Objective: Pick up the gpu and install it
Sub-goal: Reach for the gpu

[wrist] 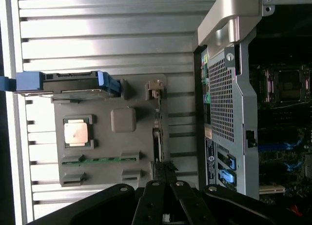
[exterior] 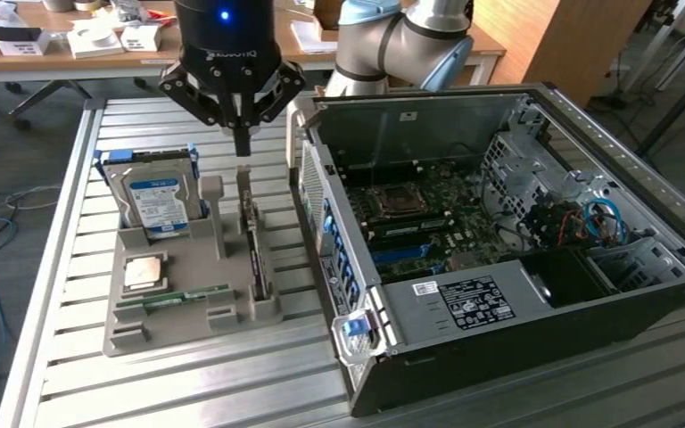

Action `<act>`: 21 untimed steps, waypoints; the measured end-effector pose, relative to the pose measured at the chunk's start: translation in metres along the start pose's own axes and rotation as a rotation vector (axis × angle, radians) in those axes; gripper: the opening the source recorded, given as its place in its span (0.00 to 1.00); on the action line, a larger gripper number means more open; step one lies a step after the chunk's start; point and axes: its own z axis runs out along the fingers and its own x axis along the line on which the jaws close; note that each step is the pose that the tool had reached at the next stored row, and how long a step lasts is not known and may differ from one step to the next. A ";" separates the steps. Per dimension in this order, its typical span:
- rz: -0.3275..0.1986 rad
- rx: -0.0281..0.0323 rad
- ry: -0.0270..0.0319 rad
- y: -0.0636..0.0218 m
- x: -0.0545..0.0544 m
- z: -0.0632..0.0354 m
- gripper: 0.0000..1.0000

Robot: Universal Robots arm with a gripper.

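The gpu (exterior: 252, 239) stands on edge in a slot of the grey holder (exterior: 164, 308), seen as a thin dark card with a tan end. My gripper (exterior: 243, 150) hangs straight above the card, fingers pressed together and shut, their tips just over the card's top edge. Whether they touch it I cannot tell. In the wrist view the gpu (wrist: 157, 132) shows as a slim line running down into my gripper (wrist: 163, 183). The open computer case (exterior: 498, 241) lies beside the holder, on the exterior view's right, its motherboard (exterior: 420, 218) exposed.
The holder also carries a hard drive (exterior: 156, 198) with blue brackets, a square processor (exterior: 144, 270) and a green memory stick (exterior: 176, 295). All of it rests on a slatted metal table (exterior: 200, 383). A desk with boxes (exterior: 93, 40) stands behind.
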 end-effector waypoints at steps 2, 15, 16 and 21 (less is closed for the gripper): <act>0.000 -0.0001 0.0000 -0.0026 0.000 -0.0001 0.11; 0.000 -0.0001 0.0000 -0.0178 -0.001 -0.0007 0.11; 0.000 0.0000 0.0000 -0.0189 -0.001 -0.0008 0.11; 0.000 0.0000 0.0000 -0.0241 -0.002 -0.0010 0.11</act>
